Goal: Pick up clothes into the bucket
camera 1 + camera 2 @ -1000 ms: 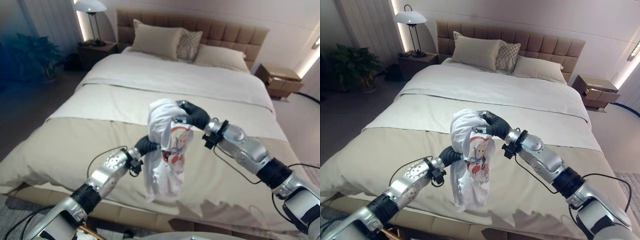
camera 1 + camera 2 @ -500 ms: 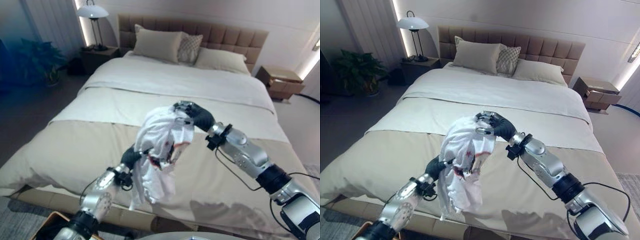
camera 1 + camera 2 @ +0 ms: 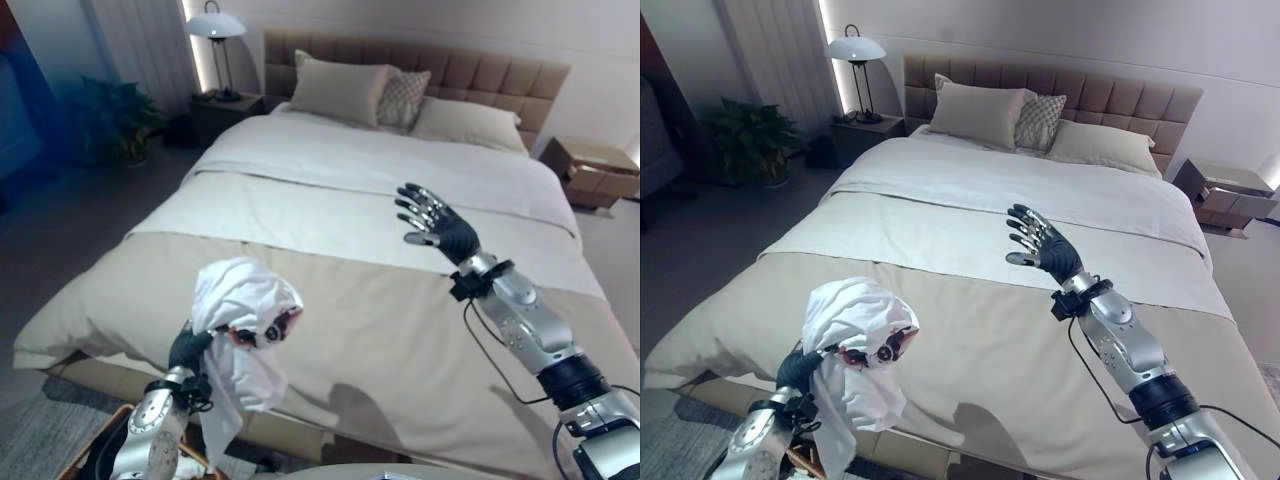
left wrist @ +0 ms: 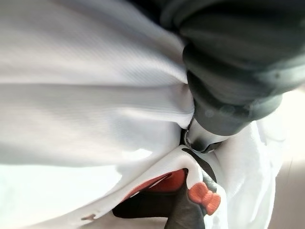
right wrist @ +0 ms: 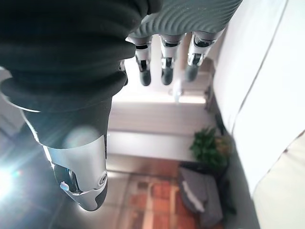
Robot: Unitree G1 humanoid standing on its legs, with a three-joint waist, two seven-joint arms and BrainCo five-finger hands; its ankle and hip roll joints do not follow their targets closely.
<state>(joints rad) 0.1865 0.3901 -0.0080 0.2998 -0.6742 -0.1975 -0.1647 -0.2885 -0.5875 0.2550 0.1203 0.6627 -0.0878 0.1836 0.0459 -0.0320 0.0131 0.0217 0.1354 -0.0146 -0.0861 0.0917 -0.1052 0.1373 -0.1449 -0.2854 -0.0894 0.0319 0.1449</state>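
The left hand holds the bunched white printed cotton garment with fingers clamped, off the bed's near edge, while the right hand hovers above the beige bed, fingers spread apart.

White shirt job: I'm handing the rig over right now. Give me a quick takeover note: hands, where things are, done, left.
Left hand: shut on the white shirt, held low over the near left corner of the bed; the cloth hangs down off the hand.
Right hand: open, fingers spread, holding nothing, raised over the middle of the bed.
Bucket: its rim shows at the bottom edge, just below the left arm.
Done: shirt is off the bed, carried by the left hand alone.
Left: lower the shirt into the bucket and let go.
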